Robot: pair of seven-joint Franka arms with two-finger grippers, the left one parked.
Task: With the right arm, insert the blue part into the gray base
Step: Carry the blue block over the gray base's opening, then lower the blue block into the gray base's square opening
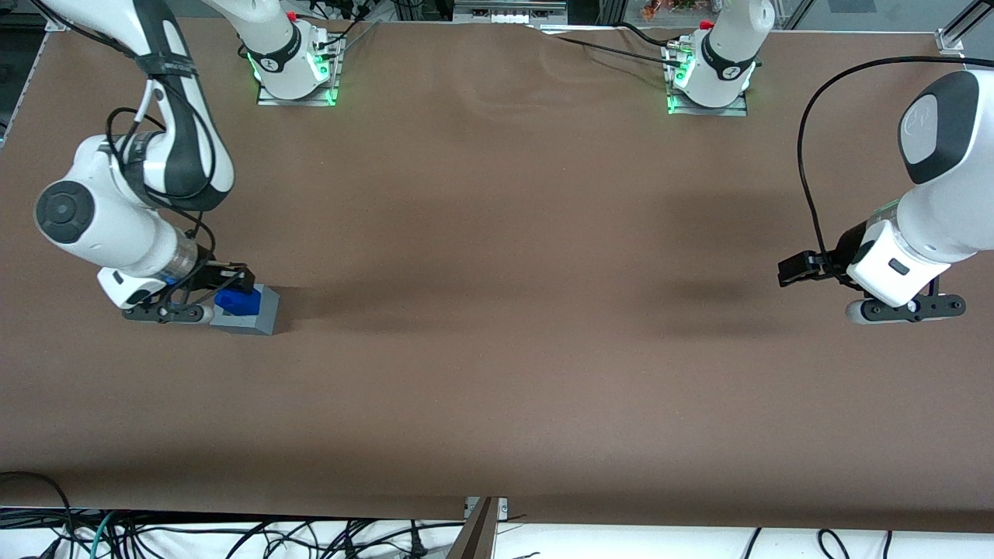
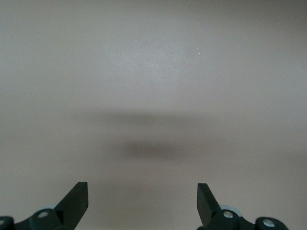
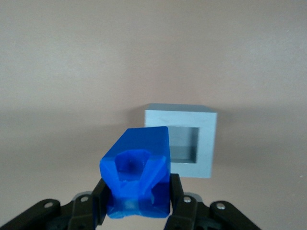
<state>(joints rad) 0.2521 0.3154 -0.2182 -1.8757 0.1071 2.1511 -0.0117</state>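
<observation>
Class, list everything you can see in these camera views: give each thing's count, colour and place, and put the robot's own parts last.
blue part: one, bright blue, held between the gripper's fingers, above the gray base and not yet in its recess.
gray base: one, light grey, on the table toward the working arm's end; its square recess is unfilled.
table: one, brown surface under everything.
cables: several, black, along the table's edge nearest the front camera.
right arm: one, white with black joints, held well above the base.
gripper: one, black, shut on the blue part.
</observation>
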